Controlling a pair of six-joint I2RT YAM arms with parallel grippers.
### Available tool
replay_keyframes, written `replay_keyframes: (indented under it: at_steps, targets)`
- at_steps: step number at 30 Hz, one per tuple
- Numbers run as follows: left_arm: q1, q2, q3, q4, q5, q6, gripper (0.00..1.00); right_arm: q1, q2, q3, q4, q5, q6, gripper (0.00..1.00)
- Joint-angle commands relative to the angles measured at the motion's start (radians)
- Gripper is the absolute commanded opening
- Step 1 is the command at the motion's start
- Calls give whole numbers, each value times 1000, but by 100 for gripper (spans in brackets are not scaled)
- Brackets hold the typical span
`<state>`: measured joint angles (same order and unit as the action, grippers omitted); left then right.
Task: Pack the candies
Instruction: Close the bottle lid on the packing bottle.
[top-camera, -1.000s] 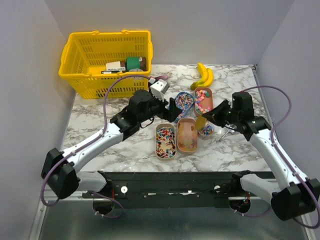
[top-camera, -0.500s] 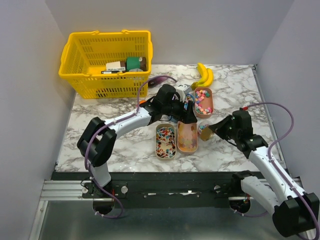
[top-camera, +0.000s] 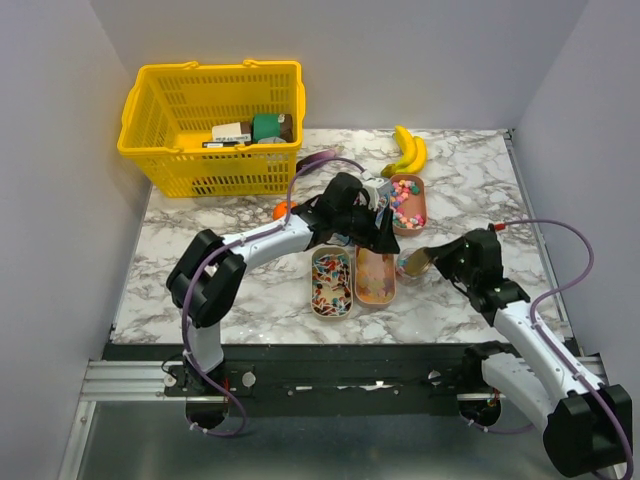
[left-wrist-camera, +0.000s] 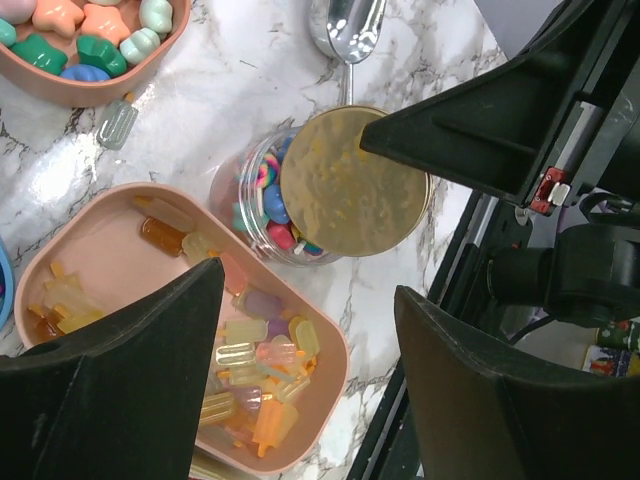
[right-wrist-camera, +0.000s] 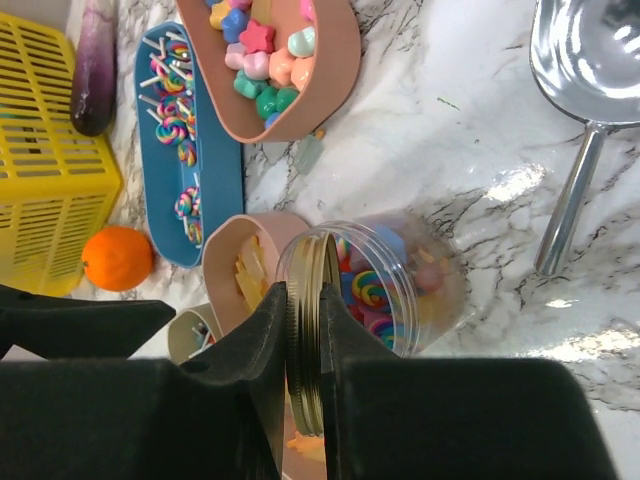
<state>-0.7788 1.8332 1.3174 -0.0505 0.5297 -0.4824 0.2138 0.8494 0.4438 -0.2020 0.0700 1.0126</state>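
A clear jar (right-wrist-camera: 410, 285) holding candies (right-wrist-camera: 365, 290) stands on the marble; it also shows in the left wrist view (left-wrist-camera: 262, 200) and the top view (top-camera: 407, 266). My right gripper (right-wrist-camera: 303, 292) is shut on a gold lid (right-wrist-camera: 306, 340), held on edge at the jar's mouth (left-wrist-camera: 350, 182). My left gripper (left-wrist-camera: 305, 300) is open and empty above a pink tray (left-wrist-camera: 60, 270) of popsicle-shaped candies (left-wrist-camera: 250, 350), beside the jar. In the top view the left gripper (top-camera: 378, 238) is over the trays and the right gripper (top-camera: 432, 258) is at the jar.
A pink tray of star candies (right-wrist-camera: 330, 70) and a blue tray of lollipops (right-wrist-camera: 215, 170) lie behind. A metal scoop (right-wrist-camera: 590, 60) lies right of the jar. An orange (right-wrist-camera: 118, 257), a yellow basket (top-camera: 212, 125), bananas (top-camera: 408, 150) and a beige tray (top-camera: 331, 282) of small candies are around.
My left arm has swung right across the trays, towards the jar. My right gripper has moved down and forward with the lid to the jar's mouth.
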Motion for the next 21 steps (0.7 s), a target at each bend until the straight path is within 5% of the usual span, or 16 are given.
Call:
replay_keyframes:
  at_steps: [1, 8, 21]
  targets:
    - [-4, 29, 40, -23, 9, -16, 79, -7, 28, -66, -53, 37, 17, 18]
    - [-5, 55, 55, -28, 21, -31, 78, -7, 7, -85, -66, 30, 9, 36]
    - [-7, 101, 89, -28, 50, -48, 78, -5, -15, -10, -154, 17, -83, 38]
